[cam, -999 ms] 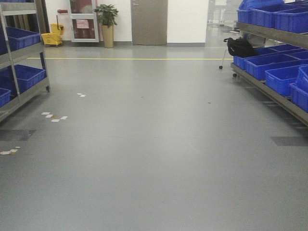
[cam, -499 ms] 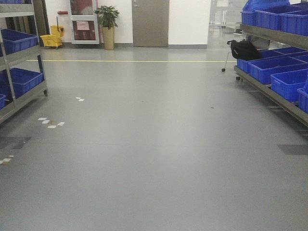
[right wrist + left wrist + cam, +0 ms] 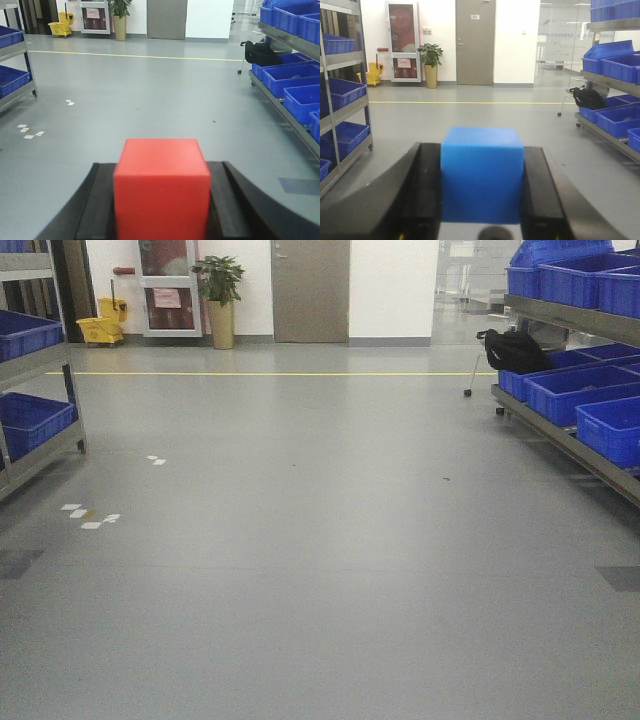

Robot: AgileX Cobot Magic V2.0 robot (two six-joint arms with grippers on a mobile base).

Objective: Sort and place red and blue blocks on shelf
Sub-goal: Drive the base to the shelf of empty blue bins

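My left gripper (image 3: 481,150) is shut on a blue block (image 3: 482,177), which fills the gap between its black fingers (image 3: 422,190) and is held above the floor. My right gripper (image 3: 161,167) is shut on a red block (image 3: 161,187), clamped between its black fingers (image 3: 227,205). Neither gripper shows in the front view. Metal shelves with blue bins stand on the right (image 3: 570,435) and on the left (image 3: 35,350) of the aisle. Both shelves are apart from the grippers.
The grey floor (image 3: 320,540) runs ahead to a yellow line (image 3: 270,374). A black bag (image 3: 515,348) lies by the right shelf. A potted plant (image 3: 219,295), a yellow mop bucket (image 3: 103,325) and a door (image 3: 310,290) stand at the far wall. White scraps (image 3: 88,516) lie at the left.
The view has moved forward along the aisle. The shelves on both sides have slid outward and the floor scraps have moved down toward the camera.
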